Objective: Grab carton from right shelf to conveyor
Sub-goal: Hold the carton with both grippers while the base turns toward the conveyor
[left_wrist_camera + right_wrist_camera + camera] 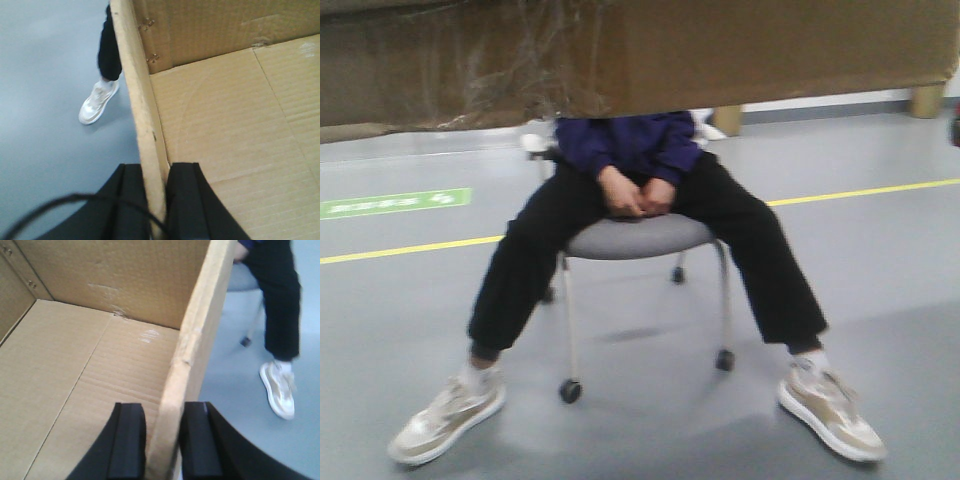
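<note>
Carton (720,50) hangs raised across the top of the front view, with a seated person (640,190) beyond it. Left gripper (155,175) is clamped on its left wall. Right gripper (165,412) is clamped on its right wall.

The front-facing view looks level and forward from just behind the carton (640,55). The carton's near outer wall fills the top of the frame at close range, and the seated person (640,200) and the floor (880,260) lie further off below it.

The left wrist view looks down along the left fingers (187,200), close on the carton wall they straddle. The carton's interior lies right of the fingers and the floor lies left of them.

The right wrist view mirrors this over the right fingers (127,440). Both wrist views share the carton's inner bottom, and each catches one leg of the person.
</note>
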{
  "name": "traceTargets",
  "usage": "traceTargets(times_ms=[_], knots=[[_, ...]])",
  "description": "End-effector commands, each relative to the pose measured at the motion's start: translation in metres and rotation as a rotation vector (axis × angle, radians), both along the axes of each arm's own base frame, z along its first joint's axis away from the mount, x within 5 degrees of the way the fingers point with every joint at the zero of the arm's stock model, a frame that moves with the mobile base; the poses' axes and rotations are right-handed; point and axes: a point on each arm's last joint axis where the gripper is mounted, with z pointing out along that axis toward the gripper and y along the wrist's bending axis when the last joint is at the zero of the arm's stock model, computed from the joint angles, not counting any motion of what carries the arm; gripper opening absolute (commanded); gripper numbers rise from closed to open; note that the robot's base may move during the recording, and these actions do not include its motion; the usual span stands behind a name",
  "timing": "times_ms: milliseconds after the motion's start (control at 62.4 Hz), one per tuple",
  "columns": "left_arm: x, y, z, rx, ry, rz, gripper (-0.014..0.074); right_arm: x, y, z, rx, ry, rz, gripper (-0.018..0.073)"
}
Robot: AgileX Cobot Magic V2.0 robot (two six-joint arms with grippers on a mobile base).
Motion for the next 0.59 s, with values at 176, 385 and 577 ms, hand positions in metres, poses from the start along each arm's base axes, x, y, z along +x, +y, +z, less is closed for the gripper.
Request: traceTargets(times_ms=[176, 385, 577], knots=[[-0.0012, -0.0008, 0.0031, 0.003, -0.028, -0.019, -0.0016, -0.0054, -0.0004, 0.0120, 0.041, -0.080, 0.028, -0.0068], [-0.0010, -0.0002, 0.0033, 0.010, -0.031, -0.015, -0.0016, -0.0054, -0.0004, 0.0120, 0.041, -0.080, 0.028, -0.0068], [-0.0003, 0.0029, 0.0041, 0.042, -0.043, 0.002, -0.0016, -0.0054, -0.0004, 0.0120, 0.041, -0.080, 0.028, -0.0068]])
